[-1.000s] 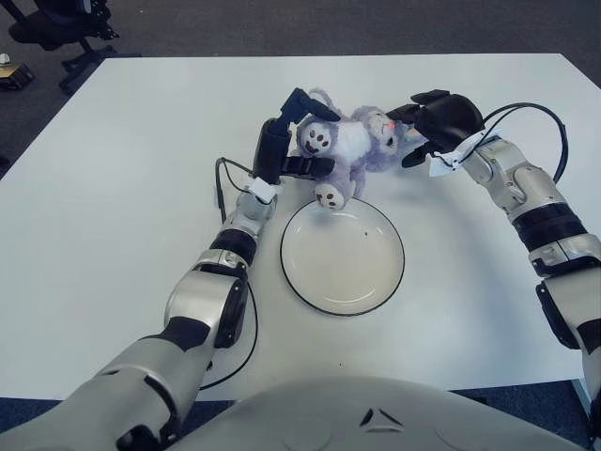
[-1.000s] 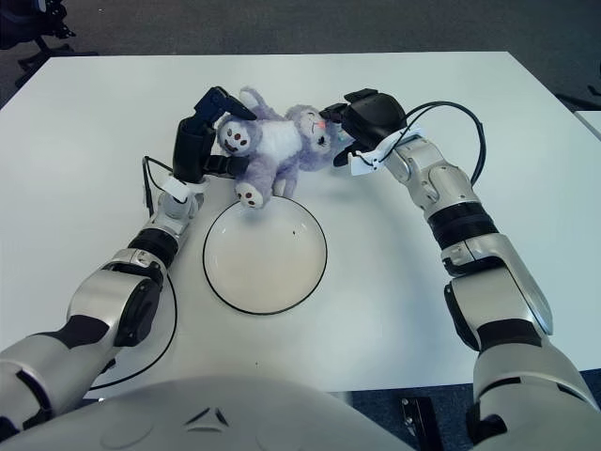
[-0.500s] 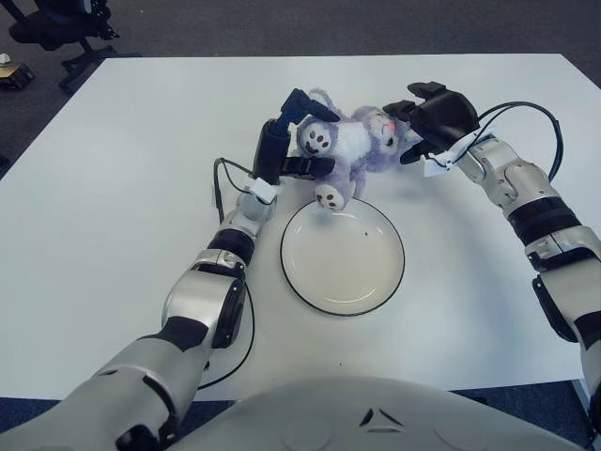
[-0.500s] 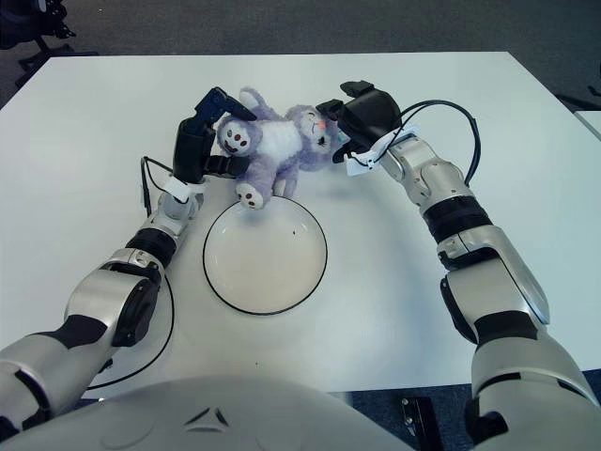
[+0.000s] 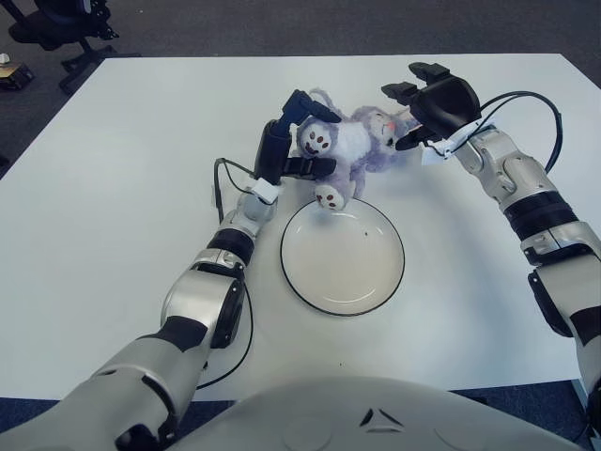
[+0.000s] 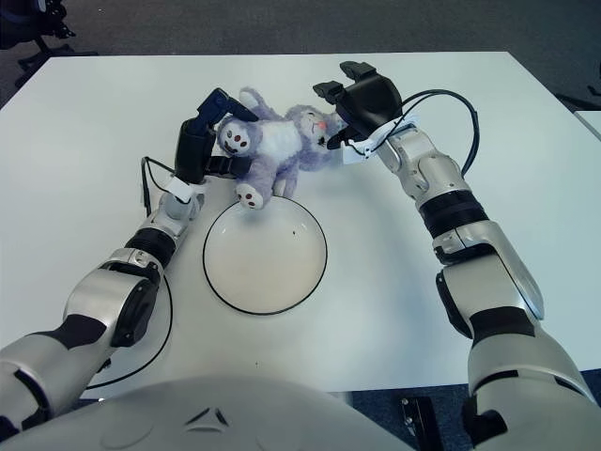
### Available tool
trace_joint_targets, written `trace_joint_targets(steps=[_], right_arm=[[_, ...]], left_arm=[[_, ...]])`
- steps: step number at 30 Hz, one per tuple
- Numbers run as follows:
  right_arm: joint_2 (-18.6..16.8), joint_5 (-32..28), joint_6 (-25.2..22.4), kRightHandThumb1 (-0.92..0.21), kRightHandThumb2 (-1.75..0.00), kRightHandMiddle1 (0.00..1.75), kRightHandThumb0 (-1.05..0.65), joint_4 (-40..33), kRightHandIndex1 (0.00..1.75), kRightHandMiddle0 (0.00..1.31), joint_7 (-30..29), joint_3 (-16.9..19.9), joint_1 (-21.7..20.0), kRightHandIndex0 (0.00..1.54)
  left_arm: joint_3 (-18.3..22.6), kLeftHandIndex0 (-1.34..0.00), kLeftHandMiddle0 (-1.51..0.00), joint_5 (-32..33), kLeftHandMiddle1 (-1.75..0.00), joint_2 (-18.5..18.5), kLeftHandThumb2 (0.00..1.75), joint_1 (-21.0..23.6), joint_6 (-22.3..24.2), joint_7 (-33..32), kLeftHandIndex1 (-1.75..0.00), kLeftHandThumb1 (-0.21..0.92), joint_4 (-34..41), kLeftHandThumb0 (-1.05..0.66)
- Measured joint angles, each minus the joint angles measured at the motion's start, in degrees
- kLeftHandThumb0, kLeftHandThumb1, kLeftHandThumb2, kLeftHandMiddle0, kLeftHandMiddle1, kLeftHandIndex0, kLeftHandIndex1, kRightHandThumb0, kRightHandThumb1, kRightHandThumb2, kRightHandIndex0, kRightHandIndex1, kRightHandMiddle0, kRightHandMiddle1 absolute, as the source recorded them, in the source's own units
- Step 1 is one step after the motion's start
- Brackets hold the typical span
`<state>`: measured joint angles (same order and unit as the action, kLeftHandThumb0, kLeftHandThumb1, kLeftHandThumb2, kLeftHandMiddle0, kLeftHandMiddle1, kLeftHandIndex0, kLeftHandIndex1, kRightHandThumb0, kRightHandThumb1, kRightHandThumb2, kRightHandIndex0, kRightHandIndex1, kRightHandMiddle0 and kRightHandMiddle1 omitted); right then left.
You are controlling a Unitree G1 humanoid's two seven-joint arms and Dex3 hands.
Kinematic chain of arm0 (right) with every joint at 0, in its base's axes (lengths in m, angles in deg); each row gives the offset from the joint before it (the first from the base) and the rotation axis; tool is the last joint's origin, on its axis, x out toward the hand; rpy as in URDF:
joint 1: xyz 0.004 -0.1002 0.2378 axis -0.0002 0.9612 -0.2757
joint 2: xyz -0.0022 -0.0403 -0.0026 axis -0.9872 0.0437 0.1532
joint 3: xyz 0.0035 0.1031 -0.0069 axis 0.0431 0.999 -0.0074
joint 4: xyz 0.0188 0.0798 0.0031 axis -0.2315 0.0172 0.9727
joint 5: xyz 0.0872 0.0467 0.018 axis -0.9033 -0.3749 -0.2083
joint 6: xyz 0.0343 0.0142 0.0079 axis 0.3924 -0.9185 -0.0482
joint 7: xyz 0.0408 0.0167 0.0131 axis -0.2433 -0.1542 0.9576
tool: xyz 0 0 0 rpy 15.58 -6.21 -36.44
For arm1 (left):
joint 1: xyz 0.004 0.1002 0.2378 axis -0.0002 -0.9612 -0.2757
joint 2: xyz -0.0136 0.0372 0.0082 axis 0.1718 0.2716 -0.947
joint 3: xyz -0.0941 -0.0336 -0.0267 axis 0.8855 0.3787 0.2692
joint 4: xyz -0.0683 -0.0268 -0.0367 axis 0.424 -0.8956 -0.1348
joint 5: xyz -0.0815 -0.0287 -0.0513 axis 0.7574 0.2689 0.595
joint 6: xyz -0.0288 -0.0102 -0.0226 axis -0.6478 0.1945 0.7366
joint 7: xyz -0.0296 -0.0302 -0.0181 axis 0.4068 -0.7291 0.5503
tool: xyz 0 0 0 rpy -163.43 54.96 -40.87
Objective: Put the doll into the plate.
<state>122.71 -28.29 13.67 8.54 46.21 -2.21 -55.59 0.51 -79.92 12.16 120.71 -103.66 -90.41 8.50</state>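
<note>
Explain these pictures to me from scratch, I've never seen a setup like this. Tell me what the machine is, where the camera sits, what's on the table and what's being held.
This is a humanoid robot with two arms, each ending in a three-finger hand. Both pictures come from a stereo camera on its head, looking down at the white table, so they show one scene from slightly different spots. The grey curve at the bottom is the robot's own body.

On the table lie a white plate with a dark rim and, just beyond it, a purple plush doll. One of the doll's feet reaches over the plate's far edge.

The left hand is closed around the doll's near side. The right hand shows at the doll's head with fingers spread, holding nothing. The doll is not yet in the plate.
</note>
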Motion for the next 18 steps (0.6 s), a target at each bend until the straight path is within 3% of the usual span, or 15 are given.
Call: trace_joint_targets(steps=[12,18], right_arm=[[-0.05,-0.67,0.01,-0.80,0.00,0.00,-0.63,-1.00,0.00,0.45,0.35,0.30,0.00,0.25],[-0.25,-2.67,-0.16,-0.80,0.00,0.00,-0.62,-3.44,0.00,0.44,3.55,0.58,0.00,0.25]], left_arm=[[-0.55,-0.51,-0.31,0.00,-1.60,0.30,0.45,0.04,0.36,-0.23,-1.33,0.83,-0.27,0.00],[-0.66,-0.51,-0.31,0.00,-1.60,0.41,0.46,0.06,0.42,-0.26,-1.33,0.83,-0.33,0.00]])
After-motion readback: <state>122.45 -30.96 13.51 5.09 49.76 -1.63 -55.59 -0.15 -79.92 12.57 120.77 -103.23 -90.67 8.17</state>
